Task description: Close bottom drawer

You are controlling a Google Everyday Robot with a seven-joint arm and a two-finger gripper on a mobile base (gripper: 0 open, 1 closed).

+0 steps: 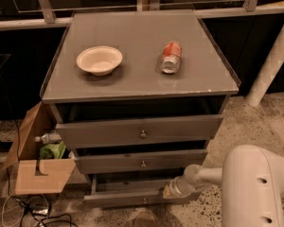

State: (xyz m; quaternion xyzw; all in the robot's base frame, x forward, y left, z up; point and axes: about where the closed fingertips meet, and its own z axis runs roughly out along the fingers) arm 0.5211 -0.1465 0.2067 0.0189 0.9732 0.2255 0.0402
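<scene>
The grey cabinet (142, 86) has three drawers. The bottom drawer (128, 198) is the lowest, with a slim front panel and a small round knob (144, 201). It stands pulled out a little, and a strip of its inside shows above the panel. My gripper (173, 189) is at the right end of that panel, against or very close to it. My white arm (255, 183) reaches in from the lower right. The middle drawer (142, 161) and top drawer (139, 130) also stick out somewhat.
A white bowl (99, 59) and a red can (170, 56) lying on its side rest on the cabinet top. An open cardboard box (38, 167) with a bottle and green item stands at the cabinet's left. Cables (33, 212) lie on the floor. A white post (272, 63) stands at the right.
</scene>
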